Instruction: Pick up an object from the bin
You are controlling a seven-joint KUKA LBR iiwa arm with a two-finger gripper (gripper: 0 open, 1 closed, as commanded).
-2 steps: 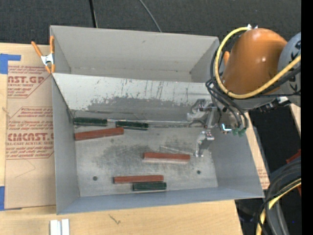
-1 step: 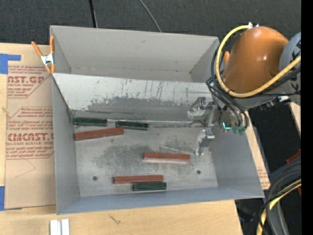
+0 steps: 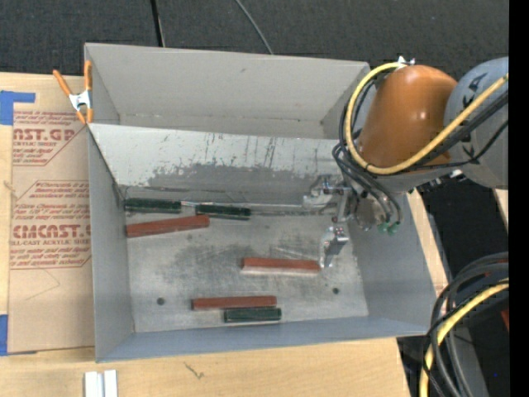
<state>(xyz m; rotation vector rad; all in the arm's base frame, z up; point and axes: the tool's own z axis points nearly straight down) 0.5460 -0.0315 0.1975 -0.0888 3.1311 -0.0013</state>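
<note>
My gripper [image 3: 333, 251] hangs at the right side of the bin, its tip just above the floor. Right beside it, to the left, lies a red-brown flat bar [image 3: 279, 265], whose right end reaches almost under the gripper's tip. Nothing shows in the gripper. Nearer the front wall, a second red-brown bar [image 3: 234, 303] lies flat with a short dark green bar [image 3: 252, 314] close against it.
At the back left lie a dark green bar [image 3: 153, 206], another dark green bar [image 3: 223, 212] and a long red-brown bar [image 3: 167, 226]. The arm with its orange cover and yellow cables leans over the bin's right rim.
</note>
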